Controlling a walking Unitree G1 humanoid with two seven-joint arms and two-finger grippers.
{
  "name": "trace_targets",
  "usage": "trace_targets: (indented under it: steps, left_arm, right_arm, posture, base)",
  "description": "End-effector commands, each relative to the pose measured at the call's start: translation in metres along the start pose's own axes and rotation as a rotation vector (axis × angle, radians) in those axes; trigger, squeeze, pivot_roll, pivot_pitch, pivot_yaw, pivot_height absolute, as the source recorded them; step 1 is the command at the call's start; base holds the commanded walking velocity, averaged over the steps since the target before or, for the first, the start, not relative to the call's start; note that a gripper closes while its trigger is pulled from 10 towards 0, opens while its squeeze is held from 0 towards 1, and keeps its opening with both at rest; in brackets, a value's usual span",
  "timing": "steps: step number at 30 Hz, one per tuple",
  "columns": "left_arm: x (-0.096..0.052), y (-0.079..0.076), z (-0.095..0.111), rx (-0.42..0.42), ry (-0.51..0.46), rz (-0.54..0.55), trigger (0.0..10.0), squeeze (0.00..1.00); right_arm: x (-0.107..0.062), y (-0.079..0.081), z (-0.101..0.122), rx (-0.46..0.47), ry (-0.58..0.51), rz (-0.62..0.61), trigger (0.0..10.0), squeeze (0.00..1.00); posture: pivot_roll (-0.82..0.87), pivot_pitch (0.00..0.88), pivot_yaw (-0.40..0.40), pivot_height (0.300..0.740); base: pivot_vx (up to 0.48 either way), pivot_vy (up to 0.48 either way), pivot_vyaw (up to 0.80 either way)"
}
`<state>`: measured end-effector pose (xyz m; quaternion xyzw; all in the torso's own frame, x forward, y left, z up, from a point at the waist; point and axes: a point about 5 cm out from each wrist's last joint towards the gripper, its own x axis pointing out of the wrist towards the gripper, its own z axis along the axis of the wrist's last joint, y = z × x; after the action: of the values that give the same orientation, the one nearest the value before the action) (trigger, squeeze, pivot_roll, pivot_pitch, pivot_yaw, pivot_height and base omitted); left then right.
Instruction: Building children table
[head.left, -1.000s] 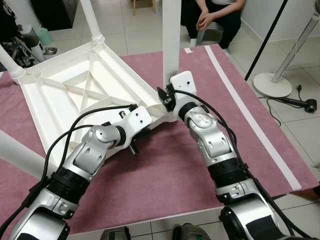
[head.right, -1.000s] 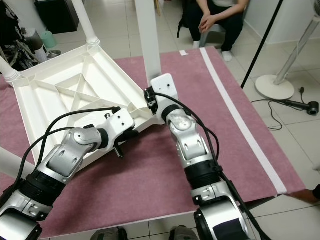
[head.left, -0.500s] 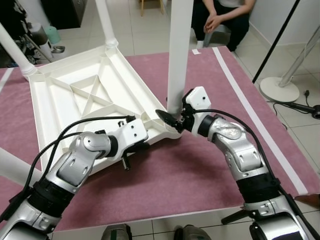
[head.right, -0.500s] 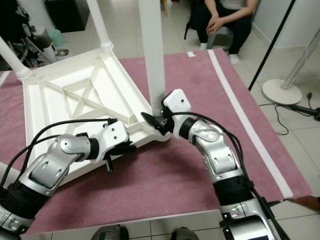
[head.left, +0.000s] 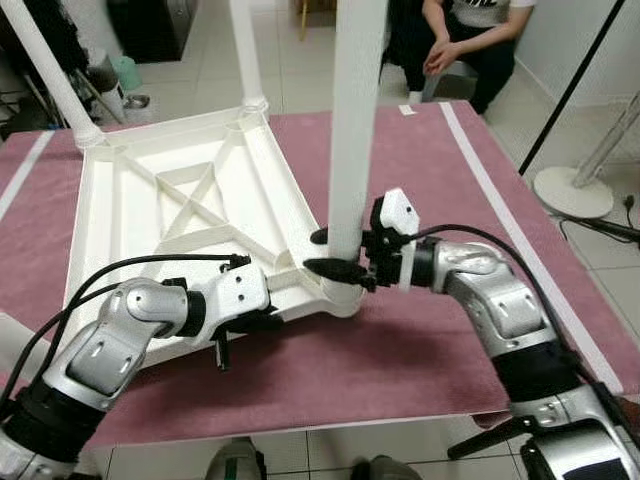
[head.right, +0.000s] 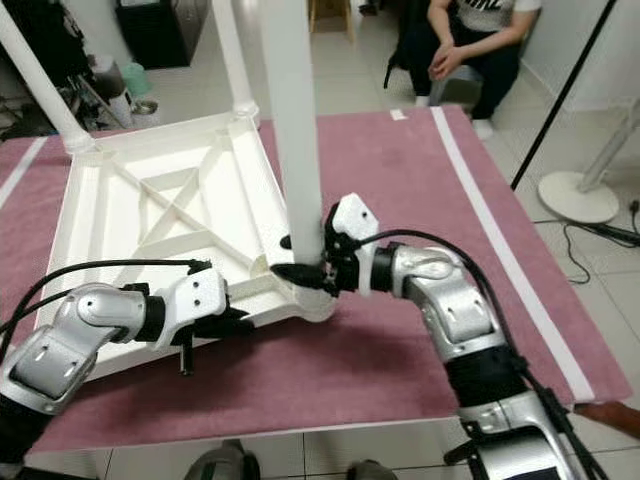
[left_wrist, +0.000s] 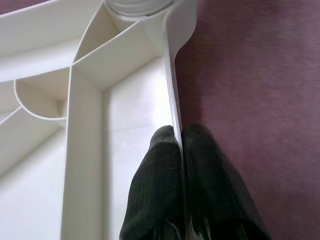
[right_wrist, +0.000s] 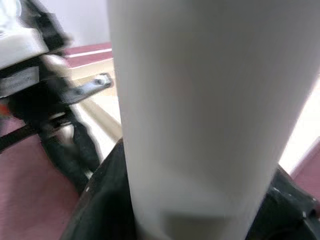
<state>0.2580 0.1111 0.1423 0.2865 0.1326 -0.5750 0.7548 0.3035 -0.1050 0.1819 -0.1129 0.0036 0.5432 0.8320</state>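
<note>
While upturned, white ribbed table (head.left: 170, 200) legs up.

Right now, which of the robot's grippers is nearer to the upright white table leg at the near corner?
Right. The right gripper has its fingers around the leg just above its socket. The left gripper pinches the tabletop rim further along that edge.

Landmark — upturned white table (head.left: 170, 200) on pink mat (head.left: 420, 340).

Near corner crowded: upright leg (head.left: 355, 130) there, right gripper (head.left: 335, 252) clasping its base, left gripper (left_wrist: 180, 150) pinching near rim just beside.

Far corners — two more legs (head.left: 245, 50) standing.

Open mat right of table; beyond far-right corner, seated person (head.left: 455, 50).
</note>
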Motion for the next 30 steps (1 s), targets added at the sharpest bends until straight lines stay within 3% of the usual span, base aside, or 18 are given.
trace_targets:
  steps: [1, 2, 4, 5, 6, 9, 15, 16, 17, 21, 22, 26, 27, 28, 29, 30]
  left_arm:
    - [0.009, 0.012, 0.049, 0.115, -0.172, 0.136, 0.0, 0.00]
    - [0.014, 0.018, 0.054, 0.097, -0.183, 0.186, 0.0, 0.00]
    - [0.018, 0.023, 0.059, 0.079, -0.188, 0.228, 0.0, 0.00]
    - [0.027, 0.034, 0.069, 0.055, -0.180, 0.313, 0.0, 0.00]
    - [0.027, 0.034, 0.069, 0.055, -0.180, 0.313, 0.0, 0.00]
    - [0.038, 0.048, 0.084, 0.040, -0.184, 0.385, 0.0, 0.00]
    - [0.042, 0.054, 0.095, 0.050, -0.200, 0.400, 0.0, 0.00]
    - [0.042, 0.055, 0.096, 0.057, -0.200, 0.400, 0.0, 0.00]
    - [0.040, 0.054, 0.094, 0.069, -0.196, 0.393, 0.0, 0.00]
    - [0.038, 0.051, 0.091, 0.082, -0.187, 0.381, 0.0, 0.00]
    - [0.037, 0.049, 0.089, 0.087, -0.185, 0.372, 0.0, 0.00]
    - [0.035, 0.046, 0.087, 0.094, -0.186, 0.360, 0.0, 0.00]
    - [0.032, 0.041, 0.085, 0.107, -0.192, 0.333, 0.0, 0.00]
    - [0.032, 0.041, 0.085, 0.107, -0.192, 0.333, 0.0, 0.00]
    - [0.027, 0.032, 0.084, 0.137, -0.207, 0.279, 0.0, 0.00]
    - [0.027, 0.032, 0.084, 0.137, -0.207, 0.279, 0.0, 0.00]
  right_arm:
    - [0.024, 0.004, -0.005, -0.024, 0.030, -0.091, 0.0, 0.00]
    - [0.027, -0.002, -0.009, -0.025, 0.055, -0.193, 0.0, 0.00]
    - [0.029, -0.005, -0.012, -0.018, 0.079, -0.266, 0.0, 0.00]
    - [0.033, -0.014, -0.017, -0.003, 0.125, -0.459, 0.0, 0.00]
    - [0.033, -0.014, -0.017, -0.003, 0.125, -0.459, 0.0, 0.00]
    - [0.034, -0.028, -0.022, 0.040, 0.177, -0.733, 0.0, 0.00]
    - [0.037, -0.033, -0.020, 0.061, 0.166, -0.823, 0.0, 0.00]
    - [0.040, -0.032, -0.016, 0.044, 0.145, -0.819, 3.8, 0.00]
    - [0.043, -0.029, -0.011, 0.034, 0.101, -0.782, 10.0, 0.00]
    - [0.045, -0.026, -0.005, 0.009, 0.051, -0.728, 10.0, 0.00]
    - [0.046, -0.023, -0.002, 0.021, 0.015, -0.681, 10.0, 1.00]
    - [0.045, -0.019, 0.003, 0.013, -0.028, -0.616, 10.0, 1.00]
    - [0.042, -0.013, 0.009, 0.017, -0.074, -0.513, 10.0, 0.00]
    - [0.042, -0.013, 0.009, 0.017, -0.074, -0.513, 10.0, 0.00]
    - [0.033, -0.004, 0.014, -0.002, -0.104, -0.350, 10.0, 0.00]
    - [0.033, -0.004, 0.014, -0.002, -0.104, -0.350, 10.0, 0.00]
  posture:
    - [0.07, 0.000, 0.060, 0.740]
    - [0.07, 0.000, 0.060, 0.740]
    - [0.07, 0.000, 0.063, 0.740]
    - [0.07, 0.000, 0.066, 0.740]
    - [0.07, 0.000, 0.066, 0.740]
    - [0.06, 0.000, 0.074, 0.740]
    - [0.06, 0.000, 0.079, 0.740]
    - [0.06, 0.000, 0.081, 0.740]
    - [0.06, 0.000, 0.081, 0.740]
    - [0.06, 0.000, 0.080, 0.740]
    - [0.06, 0.000, 0.078, 0.740]
    - [0.06, 0.000, 0.074, 0.740]
    - [0.07, 0.000, 0.071, 0.740]
    - [0.07, 0.000, 0.071, 0.740]
    - [0.07, 0.000, 0.069, 0.740]
    - [0.07, 0.000, 0.069, 0.740]
  base:
    - [0.000, 0.000, 0.00]
    - [0.000, 0.000, 0.00]
    - [0.000, 0.000, 0.00]
    - [0.000, 0.000, 0.00]
    - [0.000, 0.000, 0.00]
    - [0.000, 0.000, 0.00]
    - [0.000, 0.000, 0.00]
    - [0.000, 0.000, 0.00]
    - [0.000, 0.000, 0.00]
    - [0.000, 0.000, 0.00]
    - [0.000, 0.000, 0.00]
    - [0.000, 0.000, 0.00]
    - [0.000, 0.000, 0.00]
    - [0.000, 0.000, 0.00]
    - [0.000, 0.000, 0.00]
    - [0.000, 0.000, 0.00]
